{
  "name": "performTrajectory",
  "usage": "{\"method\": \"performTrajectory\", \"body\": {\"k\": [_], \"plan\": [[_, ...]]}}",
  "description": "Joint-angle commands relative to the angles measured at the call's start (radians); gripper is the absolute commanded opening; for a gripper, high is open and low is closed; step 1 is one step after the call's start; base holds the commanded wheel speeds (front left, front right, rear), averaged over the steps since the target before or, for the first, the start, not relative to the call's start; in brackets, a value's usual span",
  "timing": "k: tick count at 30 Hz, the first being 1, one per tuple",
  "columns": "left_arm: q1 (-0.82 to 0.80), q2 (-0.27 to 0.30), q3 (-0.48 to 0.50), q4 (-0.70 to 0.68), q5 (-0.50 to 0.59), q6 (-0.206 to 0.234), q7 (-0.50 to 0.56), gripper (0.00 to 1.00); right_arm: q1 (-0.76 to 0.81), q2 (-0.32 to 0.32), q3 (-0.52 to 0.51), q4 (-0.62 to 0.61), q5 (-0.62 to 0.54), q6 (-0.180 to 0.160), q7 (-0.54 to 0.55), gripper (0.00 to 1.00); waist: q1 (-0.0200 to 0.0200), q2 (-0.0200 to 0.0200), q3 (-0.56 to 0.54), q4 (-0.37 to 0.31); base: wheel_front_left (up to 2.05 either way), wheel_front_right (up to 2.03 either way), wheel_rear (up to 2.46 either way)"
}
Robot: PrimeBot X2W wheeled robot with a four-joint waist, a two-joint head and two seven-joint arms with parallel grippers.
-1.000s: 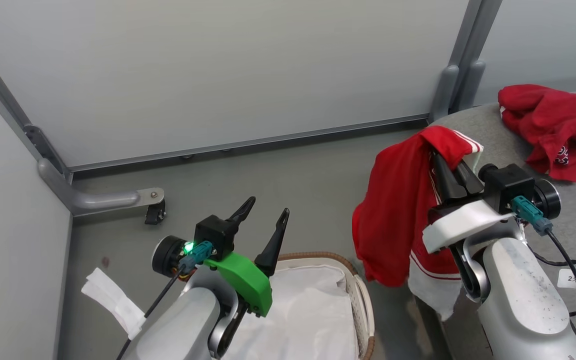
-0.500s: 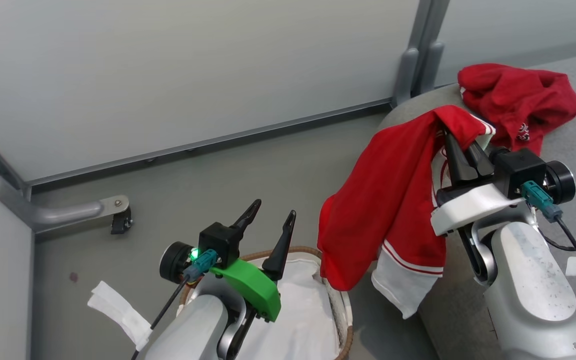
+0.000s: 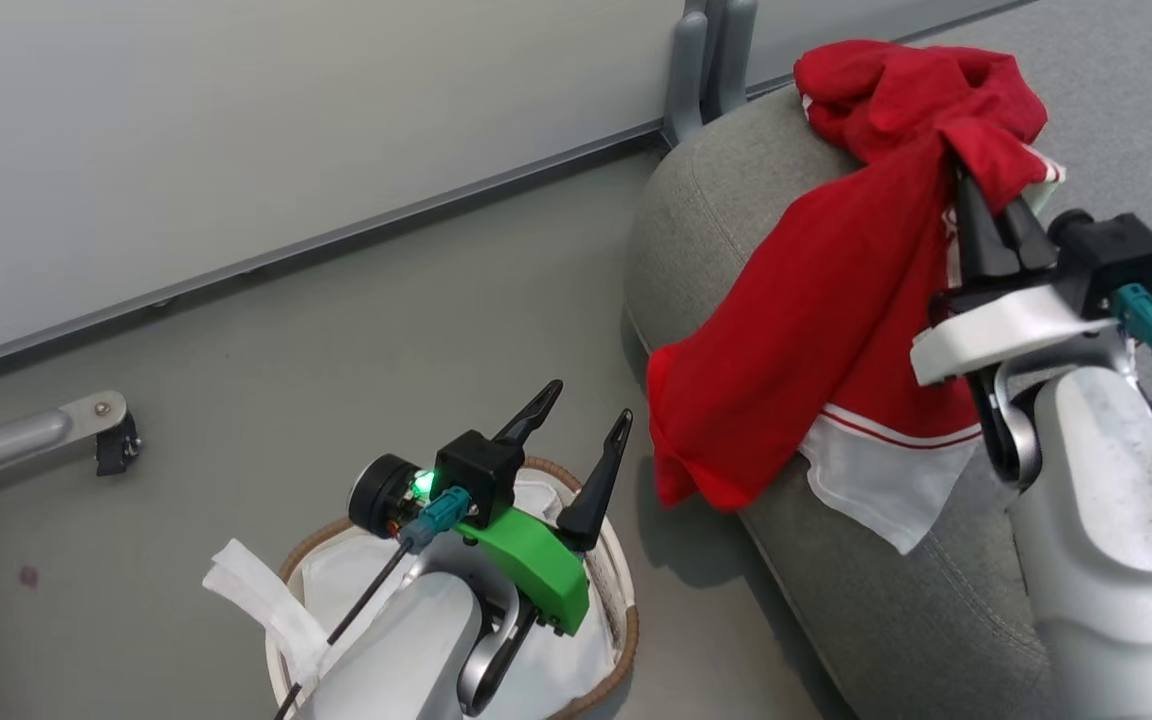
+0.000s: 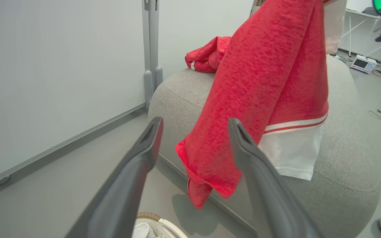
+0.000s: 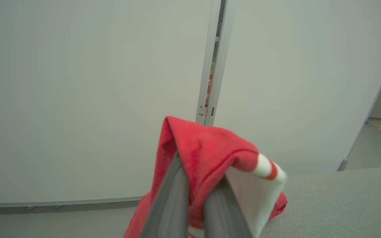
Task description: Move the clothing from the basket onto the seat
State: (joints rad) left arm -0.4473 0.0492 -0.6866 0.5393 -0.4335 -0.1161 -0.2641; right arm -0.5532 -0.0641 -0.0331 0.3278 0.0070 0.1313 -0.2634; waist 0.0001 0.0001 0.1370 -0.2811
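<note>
The striped garment (image 3: 816, 330) of the clothing is hanging from the right claw (image 3: 986, 215), which is gripping a fold at its top with both fingers pressed together. In the right wrist view the fabric (image 5: 207, 145) is draping over the two closed fingers, with a red-and-white striped cuff showing at the right. The red body and the white hem are trailing down against the rounded end of the seat (image 3: 886, 600), and the lowest red corner is hanging clear above the floor (image 3: 236, 400). The plain red garment (image 3: 896, 90) is lying bunched on top of the seat, just behind the held one.

The basket (image 3: 629, 625) is standing on the floor near the seat's end, with its white liner (image 3: 356, 580) showing inside. The left claw (image 3: 591, 400) is hovering above the basket with its fingers spread wide and holding nothing.
</note>
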Motion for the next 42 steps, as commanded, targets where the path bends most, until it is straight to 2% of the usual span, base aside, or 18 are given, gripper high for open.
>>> {"method": "performTrajectory", "body": {"k": [1,8,15,20,24,29,35,40,41,42], "plan": [[-0.021,0.004,-0.003,-0.005,0.008,-0.006,0.000,1.00,-0.045,-0.014,-0.010,0.001,-0.007,-0.001,-0.002,0.00,-0.0001,-0.0001,0.058,-0.021,0.00,0.00,0.00],[-0.065,0.004,-0.021,-0.030,0.026,-0.010,0.000,1.00,-0.276,-0.111,-0.028,0.049,-0.021,-0.001,-0.002,0.00,-0.0001,-0.0001,0.153,0.036,0.00,0.00,0.00],[-0.122,0.005,-0.019,-0.044,0.058,-0.013,0.000,1.00,-0.562,-0.221,-0.050,0.193,-0.033,-0.001,-0.002,0.00,-0.0001,-0.0001,0.282,0.089,0.00,0.00,0.00],[-0.165,0.010,-0.007,-0.062,0.086,-0.014,0.000,1.00,-0.681,-0.288,-0.085,0.281,-0.059,-0.001,-0.002,0.00,-0.0001,-0.0001,0.379,0.113,0.00,0.00,0.00],[-0.188,0.015,-0.001,-0.070,0.102,-0.013,0.000,1.00,-0.672,-0.330,-0.135,0.326,-0.089,-0.001,-0.002,0.00,-0.0001,-0.0001,0.434,0.125,0.00,0.00,0.00],[-0.194,0.024,0.009,-0.076,0.112,-0.013,0.000,1.00,-0.572,-0.344,-0.218,0.398,-0.123,-0.001,-0.002,0.00,-0.0001,-0.0001,0.476,0.130,0.00,0.00,0.00],[-0.190,0.035,0.028,-0.080,0.113,-0.012,0.000,1.00,-0.456,-0.312,-0.309,0.478,-0.152,-0.001,-0.002,0.00,-0.0001,-0.0001,0.495,0.126,0.00,0.00,0.00],[-0.183,0.043,0.039,-0.080,0.117,-0.009,0.000,1.00,-0.403,-0.279,-0.342,0.472,-0.162,-0.001,-0.002,0.00,-0.0001,-0.0001,0.494,0.117,0.00,0.00,0.00],[-0.181,0.045,0.041,-0.078,0.118,-0.009,0.000,1.00,-0.394,-0.275,-0.344,0.466,-0.164,-0.001,-0.002,0.16,-0.0001,-0.0001,0.492,0.115,0.00,0.00,0.00],[-0.178,0.046,0.043,-0.077,0.118,-0.009,0.000,1.00,-0.383,-0.269,-0.345,0.458,-0.165,-0.001,-0.002,0.42,-0.0001,-0.0001,0.488,0.113,0.00,0.00,0.00]]}}
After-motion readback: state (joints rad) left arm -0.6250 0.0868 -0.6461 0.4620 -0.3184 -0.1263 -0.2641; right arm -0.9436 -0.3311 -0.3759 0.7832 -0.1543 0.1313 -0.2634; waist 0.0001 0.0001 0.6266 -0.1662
